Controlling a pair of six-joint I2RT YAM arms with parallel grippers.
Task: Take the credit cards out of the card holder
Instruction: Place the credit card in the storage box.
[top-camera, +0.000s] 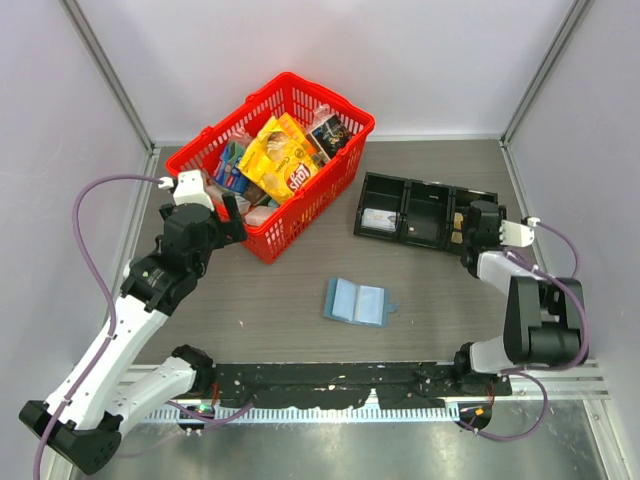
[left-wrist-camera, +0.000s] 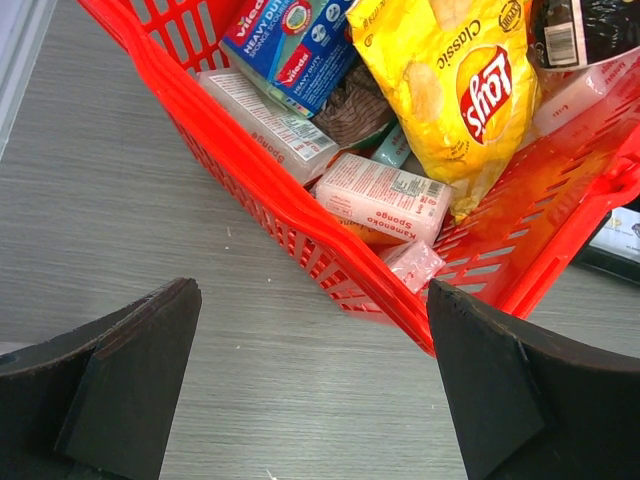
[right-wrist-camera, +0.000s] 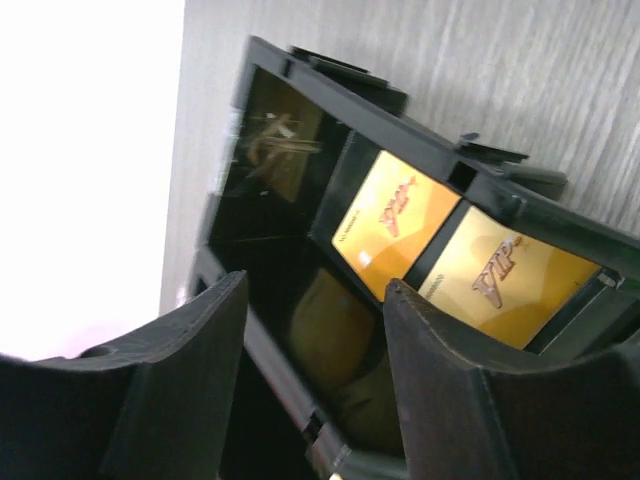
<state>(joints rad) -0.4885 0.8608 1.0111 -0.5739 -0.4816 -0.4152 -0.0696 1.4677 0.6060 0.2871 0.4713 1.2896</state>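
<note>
Hovering over the black tray (right-wrist-camera: 330, 95), your right gripper (right-wrist-camera: 315, 300) had its jaws parted with nothing clamped between them (only a dim gold shape showed in the compartment below). Two credit cards (right-wrist-camera: 398, 220) lay print-up in the same compartment, side by side. Your left gripper (left-wrist-camera: 315, 300) stood wide and empty above the table (top-camera: 280, 300), just beside the red basket (left-wrist-camera: 300, 230). The card holder (top-camera: 355, 301) lay open on the table between your arms, well apart from both grippers.
</note>
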